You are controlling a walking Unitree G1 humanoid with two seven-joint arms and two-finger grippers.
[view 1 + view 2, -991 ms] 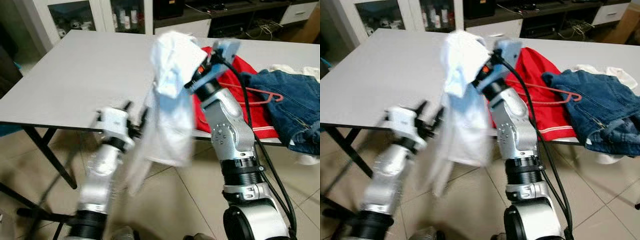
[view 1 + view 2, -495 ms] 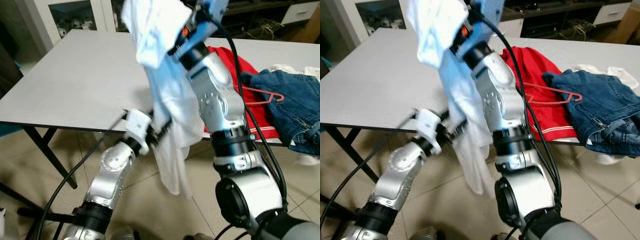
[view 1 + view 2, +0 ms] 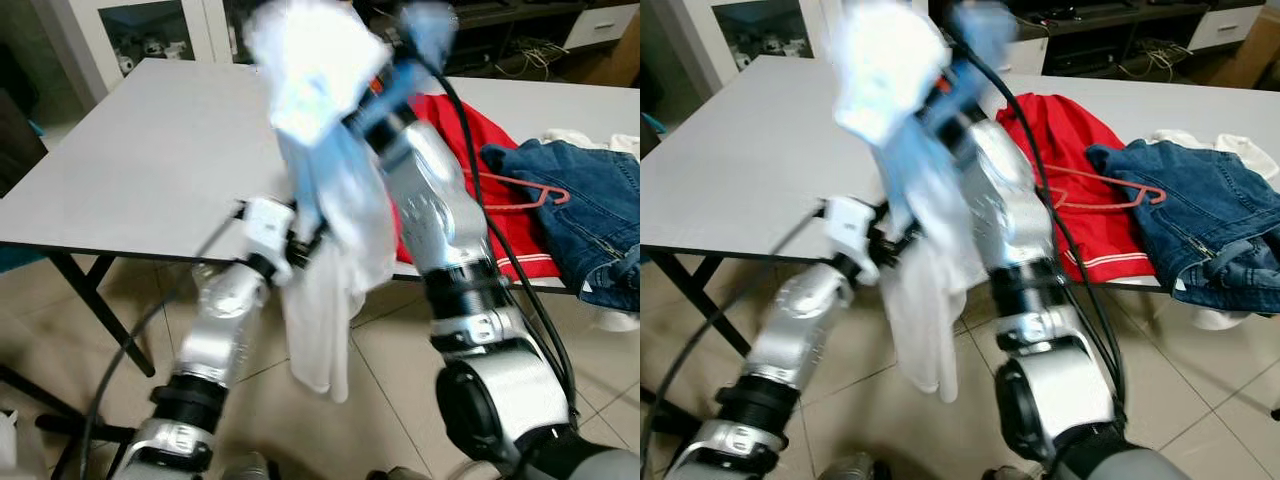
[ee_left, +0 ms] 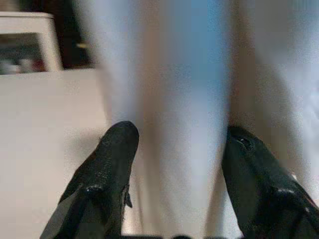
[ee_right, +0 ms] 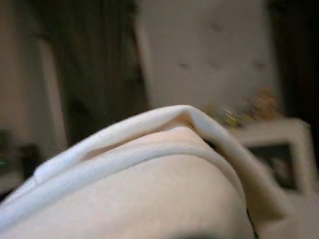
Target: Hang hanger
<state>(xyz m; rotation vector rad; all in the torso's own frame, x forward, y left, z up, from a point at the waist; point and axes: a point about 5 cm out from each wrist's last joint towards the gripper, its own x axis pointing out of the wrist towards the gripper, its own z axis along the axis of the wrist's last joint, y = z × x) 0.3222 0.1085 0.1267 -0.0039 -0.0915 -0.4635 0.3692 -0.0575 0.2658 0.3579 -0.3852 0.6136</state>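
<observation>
A white, pale-blue-tinted shirt (image 3: 335, 190) hangs bunched from my raised right gripper (image 3: 352, 100), whose fingers are buried in the cloth; the right wrist view shows the folded white fabric (image 5: 149, 169) close up. The shirt's tail dangles below the table's front edge. My left gripper (image 4: 179, 133) is open at the hanging cloth, one black finger (image 4: 112, 164) on each side of it, just in front of the table edge (image 3: 300, 240). A red wire hanger (image 3: 520, 190) lies on the table across a red garment (image 3: 450, 125) and blue jeans (image 3: 580, 210).
The grey table (image 3: 150, 160) stands before me on black legs, over a tiled floor. Another white cloth (image 3: 585, 138) lies behind the jeans. Glass-fronted cabinets (image 3: 150, 35) and a low shelf with cables line the back wall.
My right arm lifted the shirt a little higher above the table. The left gripper moved in around the hanging cloth.
</observation>
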